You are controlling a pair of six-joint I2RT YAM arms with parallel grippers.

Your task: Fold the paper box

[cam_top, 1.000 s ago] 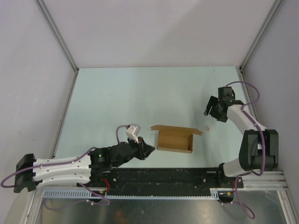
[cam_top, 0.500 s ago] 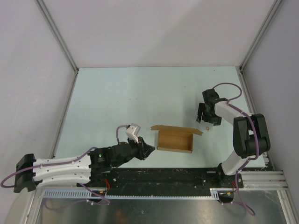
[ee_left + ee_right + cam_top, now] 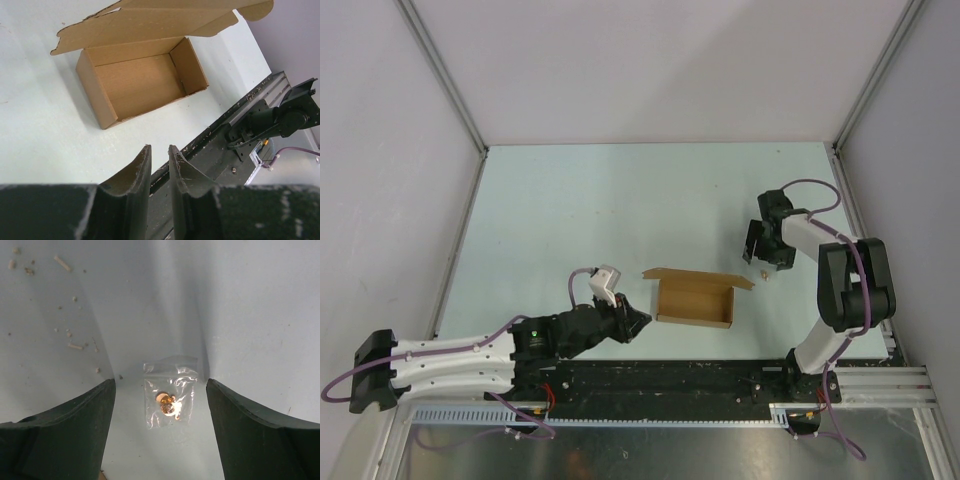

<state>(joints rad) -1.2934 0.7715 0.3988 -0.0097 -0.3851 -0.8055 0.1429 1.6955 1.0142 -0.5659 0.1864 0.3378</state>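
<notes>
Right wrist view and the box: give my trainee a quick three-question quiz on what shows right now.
1. True or false: the lid of the box is shut.
2. Pick one: in the right wrist view, what lies under the open right tool? A) a small clear bag B) a screwdriver C) a roll of tape
3. Fill in: the left tool holds ____.

Key: 1 false, the lid stands open; 2 A; 3 nothing.
</notes>
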